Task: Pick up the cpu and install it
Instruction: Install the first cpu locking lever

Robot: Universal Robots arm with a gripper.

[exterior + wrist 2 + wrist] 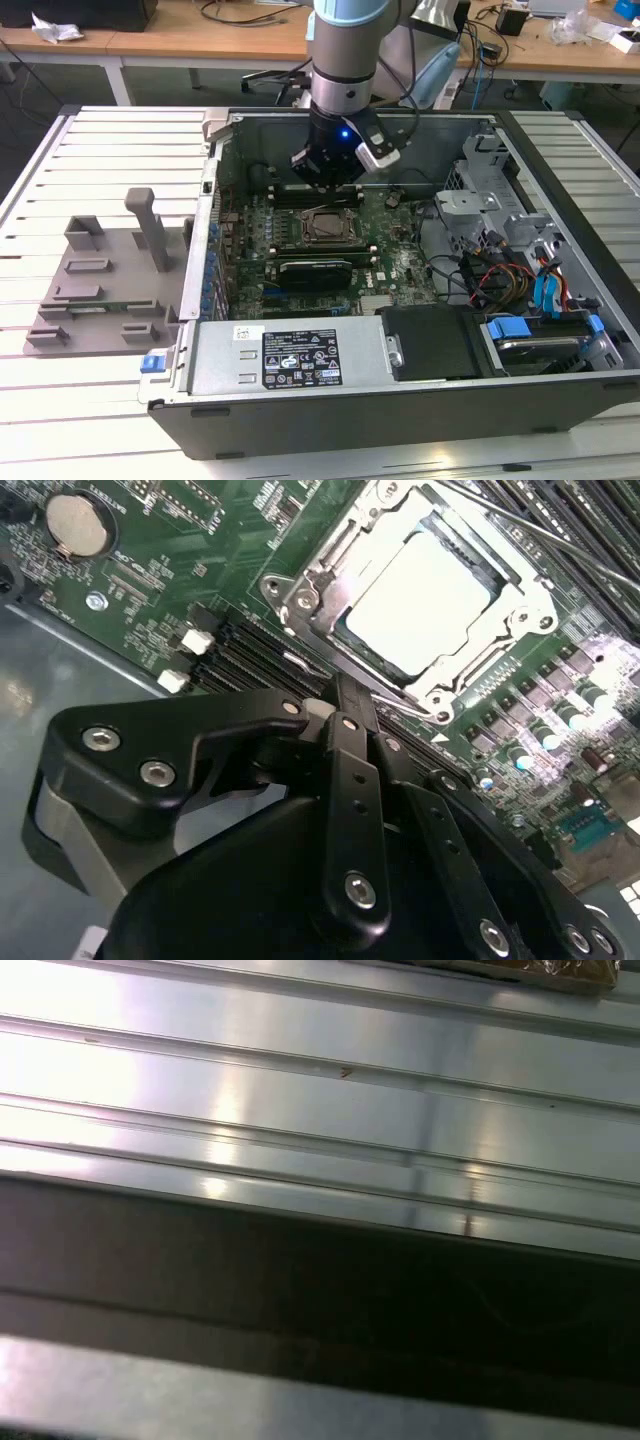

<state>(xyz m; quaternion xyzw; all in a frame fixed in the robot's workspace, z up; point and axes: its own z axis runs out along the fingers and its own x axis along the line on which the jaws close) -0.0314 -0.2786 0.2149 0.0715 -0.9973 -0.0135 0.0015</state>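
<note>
One cpu (425,605) in its socket frame (305,595), gripper (325,185) close by
Exterior view: we see the gripper hanging inside the computer case (400,400), just past the socket frame's far edge. Second wrist view: we find the cpu lying flat within that frame, near the gripper yet apart from it; we cannot tell how wide the gripper stands. First wrist view: we see the slatted table (300,1080).
</note>
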